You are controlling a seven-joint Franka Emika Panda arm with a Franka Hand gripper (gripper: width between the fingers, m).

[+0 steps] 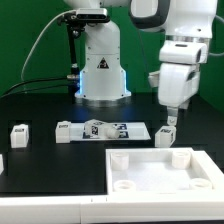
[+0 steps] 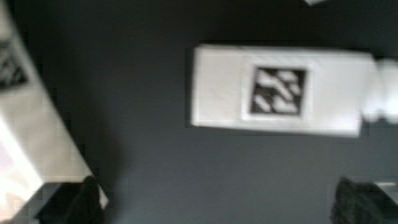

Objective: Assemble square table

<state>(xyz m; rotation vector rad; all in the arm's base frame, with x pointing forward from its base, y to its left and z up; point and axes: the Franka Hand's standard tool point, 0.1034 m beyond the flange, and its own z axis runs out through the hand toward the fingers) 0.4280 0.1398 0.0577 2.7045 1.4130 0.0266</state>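
Wrist view: leg [image 2: 276, 88] broadside to gripper [image 2: 214, 204]

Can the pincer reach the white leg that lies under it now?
Probably yes. The pincer hangs open just above the leg, and nothing shows between them.

Arm [image 1: 184, 52] low, fingers [image 2: 68, 203] wide (empty)

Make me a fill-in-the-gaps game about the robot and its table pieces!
The pincer has its jaws ____ and holds nothing. Just below it lies one ____ of the table, wearing a black-and-white tag. The big square panel is coloured ____. Missing words: open; leg; white.
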